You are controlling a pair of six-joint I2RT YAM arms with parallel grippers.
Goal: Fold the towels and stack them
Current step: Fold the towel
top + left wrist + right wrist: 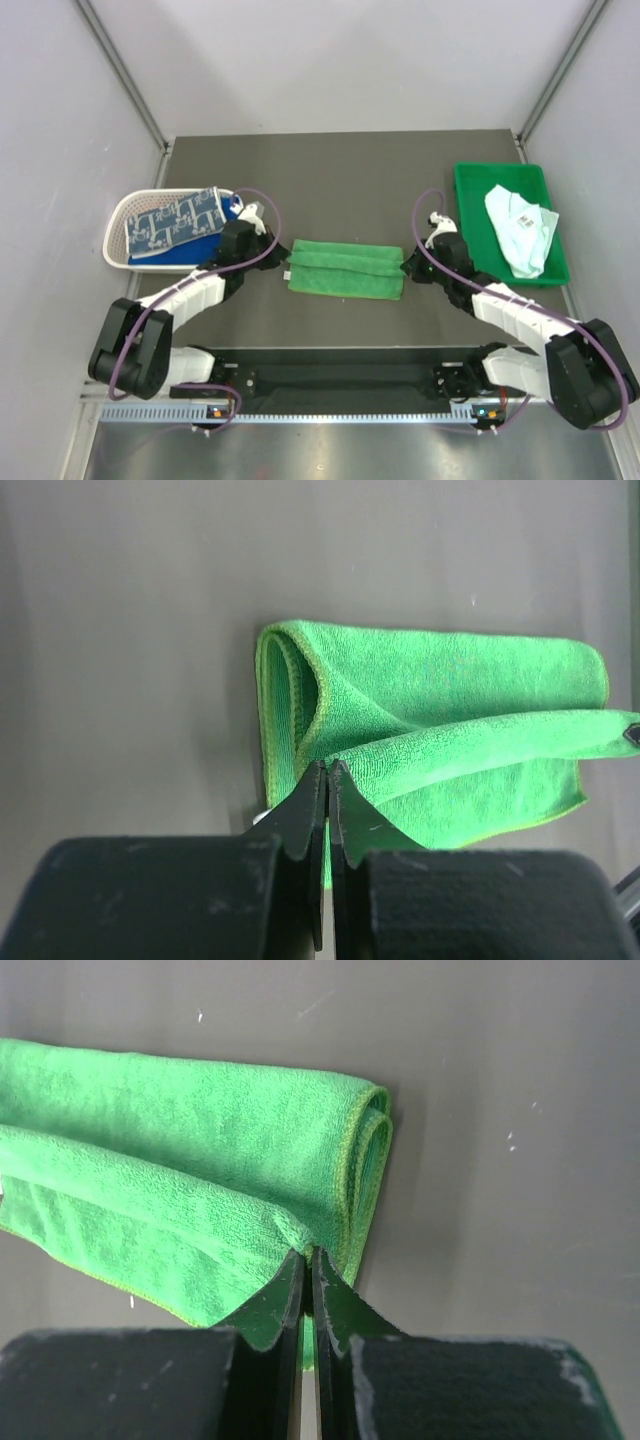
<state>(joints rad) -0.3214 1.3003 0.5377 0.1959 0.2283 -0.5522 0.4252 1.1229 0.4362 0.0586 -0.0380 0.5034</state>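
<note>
Top external view: the bright green towel (345,268) lies in the middle of the table (350,160), folded into a long band. The left gripper (284,263) stands at its left end and the right gripper (404,266) at its right end. Holding one end each would, in my judgement, keep the cloth taut and the edges level through the fold. At the left, the white basket (116,228) holds a printed towel (172,222) over a royal blue towel (208,246). At the right, the green tray (462,200) holds a pale mint towel (520,228).

Left wrist view: the left gripper (327,770) is clenched on a near corner of the green towel's upper layer. That layer is raised clear of the layers beneath. The far edge shows a rounded fold.

Right wrist view: the right gripper (305,1257) is likewise pinched tight on the opposite near corner, with the same layer lifted.

Assessment: a fold of the green towel is in hand, and stacking is not yet done.
</note>
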